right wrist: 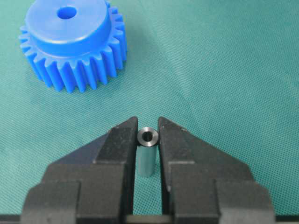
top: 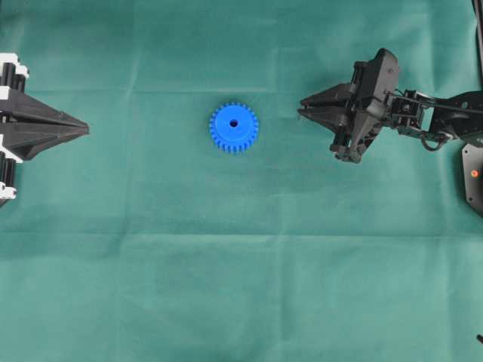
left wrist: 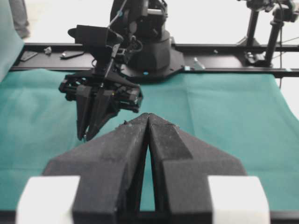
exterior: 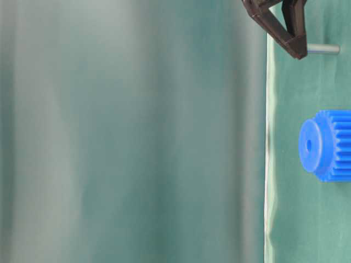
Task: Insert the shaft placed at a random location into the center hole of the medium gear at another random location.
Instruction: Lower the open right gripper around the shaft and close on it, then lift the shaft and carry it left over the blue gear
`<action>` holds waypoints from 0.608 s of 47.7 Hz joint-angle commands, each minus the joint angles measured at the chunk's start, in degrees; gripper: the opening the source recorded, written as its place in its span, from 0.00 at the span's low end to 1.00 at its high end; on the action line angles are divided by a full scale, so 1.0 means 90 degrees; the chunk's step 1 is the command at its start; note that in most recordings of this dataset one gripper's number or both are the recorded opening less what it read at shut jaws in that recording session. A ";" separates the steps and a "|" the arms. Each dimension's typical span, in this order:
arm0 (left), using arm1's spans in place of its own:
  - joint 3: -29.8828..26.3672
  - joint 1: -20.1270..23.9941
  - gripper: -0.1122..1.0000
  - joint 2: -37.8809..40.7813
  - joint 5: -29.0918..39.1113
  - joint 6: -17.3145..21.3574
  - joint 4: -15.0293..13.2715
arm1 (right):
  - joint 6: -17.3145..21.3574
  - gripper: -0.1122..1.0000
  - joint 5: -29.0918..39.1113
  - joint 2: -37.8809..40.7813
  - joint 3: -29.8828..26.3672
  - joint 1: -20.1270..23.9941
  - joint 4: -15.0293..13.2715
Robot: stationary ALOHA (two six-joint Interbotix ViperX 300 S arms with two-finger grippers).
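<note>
- right gripper (right wrist: 148,122) has its two black fingers pinched on the shaft (right wrist: 147,156); both inner faces sit against the pin's sides in the right wrist view, so it is grasping the shaft
- shaft is a short silvery cylinder, standing roughly on end between the fingertips, open end facing the wrist camera, lower part running down between the fingers
- in the table-level view the shaft (exterior: 323,49) sticks out past the dark fingertips of the right gripper (exterior: 296,49) toward the green cloth
- medium gear (right wrist: 72,44) lies flat on the cloth ahead of the right gripper's tips and off to the left in the wrist view, apart from the fingers and the shaft
- center hole (right wrist: 67,12) faces up in the gear's raised hub, nothing in it
- overhead: right gripper (top: 302,109) points toward the medium gear (top: 233,127), gear sits off its tips with a gap of bare cloth between; center hole (top: 233,123) shows dark in the middle
- shaft can't be made out in the overhead view, hidden at the fingertips
- left gripper (top: 85,130) at the far left edge of the overhead view, fingers pressed together to a point, clenched on nothing, well apart from the gear
- left wrist view: left gripper (left wrist: 148,116) fingers meet at the tips; the right gripper (left wrist: 88,135) hangs beyond them, angled down at the green cloth (left wrist: 224,121)
</note>
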 commanded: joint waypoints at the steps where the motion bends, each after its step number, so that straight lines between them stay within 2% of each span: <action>1: -0.0137 0.0000 0.10 0.0049 -0.0039 -0.0010 0.0010 | 0.0020 0.22 0.0000 -0.0195 -0.0078 -0.0020 -0.0010; 19: -0.0137 0.0000 0.10 0.0039 -0.0029 -0.0010 0.0020 | -0.0078 0.22 0.1572 -0.1738 -0.0342 -0.0020 -0.0010; 29: -0.0137 0.0000 0.10 0.0049 -0.0039 0.0000 0.0020 | -0.0195 0.22 0.1934 -0.2031 -0.0391 -0.0020 -0.0010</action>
